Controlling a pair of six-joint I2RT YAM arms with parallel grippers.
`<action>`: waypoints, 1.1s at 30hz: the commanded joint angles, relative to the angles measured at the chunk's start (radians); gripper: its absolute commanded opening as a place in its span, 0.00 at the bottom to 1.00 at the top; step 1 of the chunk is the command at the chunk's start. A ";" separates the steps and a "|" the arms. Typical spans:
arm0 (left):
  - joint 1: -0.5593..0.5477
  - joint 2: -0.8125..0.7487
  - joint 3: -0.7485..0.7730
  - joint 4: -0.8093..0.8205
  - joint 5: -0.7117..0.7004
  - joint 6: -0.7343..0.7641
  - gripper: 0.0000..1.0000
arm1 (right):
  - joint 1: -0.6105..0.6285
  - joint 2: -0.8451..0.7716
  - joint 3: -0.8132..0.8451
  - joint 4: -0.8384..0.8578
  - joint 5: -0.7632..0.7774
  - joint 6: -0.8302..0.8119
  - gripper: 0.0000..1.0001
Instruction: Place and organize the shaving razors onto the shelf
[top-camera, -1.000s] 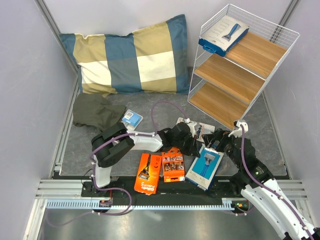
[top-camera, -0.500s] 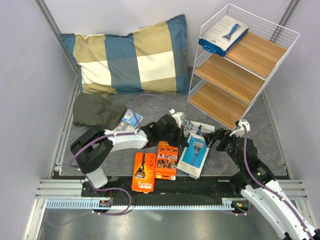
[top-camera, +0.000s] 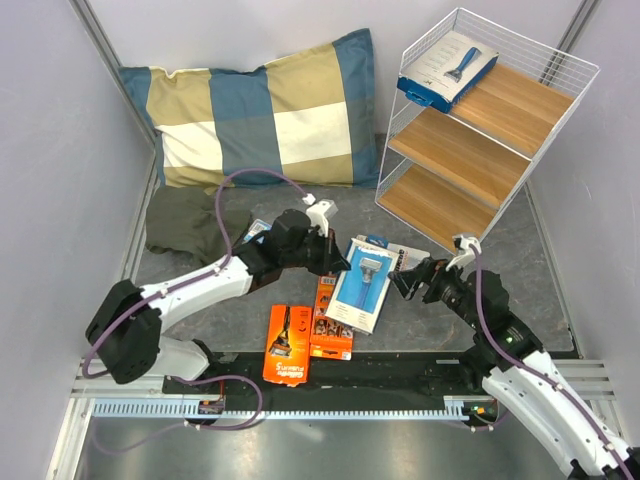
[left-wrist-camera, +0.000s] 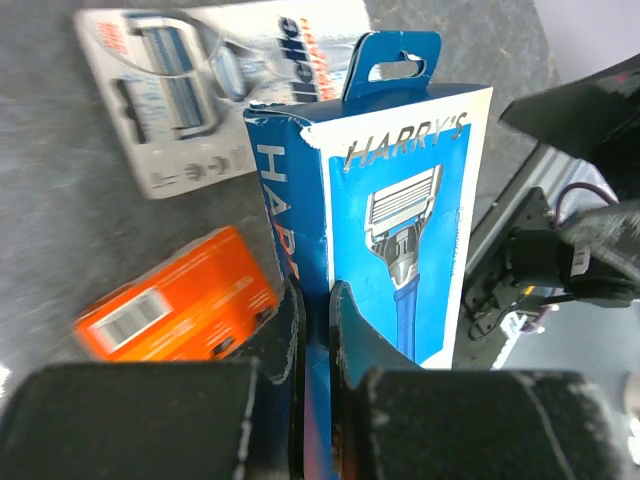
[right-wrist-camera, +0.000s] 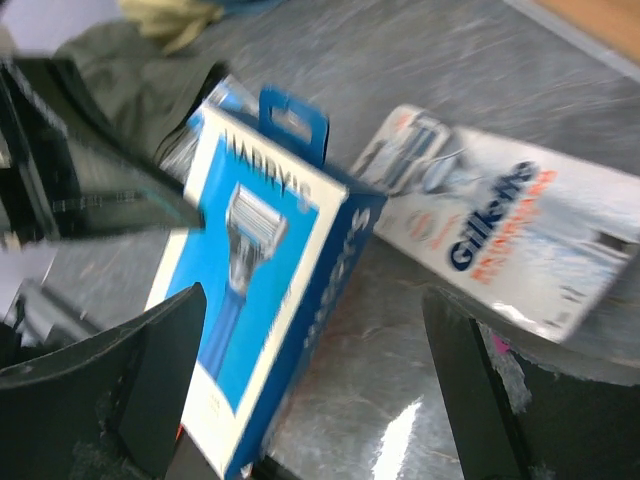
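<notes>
My left gripper (top-camera: 328, 258) is shut on the edge of a blue razor box (top-camera: 360, 286) and holds it tilted above the mat; in the left wrist view the box (left-wrist-camera: 400, 200) stands between my fingers (left-wrist-camera: 345, 325). My right gripper (top-camera: 408, 281) is open and empty just right of that box (right-wrist-camera: 255, 290). A second blue box (top-camera: 447, 67) lies on the top board of the shelf (top-camera: 525, 105). Two orange cards (top-camera: 288, 346) (top-camera: 332, 318) lie near the front. One grey blister pack (right-wrist-camera: 500, 215) lies under the box, another (top-camera: 262, 232) by my left arm.
A blue-and-tan checked pillow (top-camera: 265, 110) leans at the back left. An olive cloth (top-camera: 190, 222) lies below it. The shelf's middle board (top-camera: 462, 160) and bottom board (top-camera: 435, 208) are bare. A metal rail (top-camera: 300, 408) runs along the near edge.
The blue box has moved left and away from the near edge in my left gripper. The orange cards have slid left. My right gripper has moved slightly left, still open.
</notes>
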 joint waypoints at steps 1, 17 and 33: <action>0.091 -0.105 -0.012 -0.088 0.034 0.121 0.02 | 0.003 0.083 -0.049 0.221 -0.241 -0.023 0.98; 0.174 -0.257 -0.119 -0.046 0.309 0.172 0.02 | 0.003 0.419 -0.218 0.882 -0.534 0.190 0.98; 0.137 -0.229 -0.130 0.045 0.415 0.145 0.02 | 0.005 0.534 -0.236 1.074 -0.610 0.259 0.66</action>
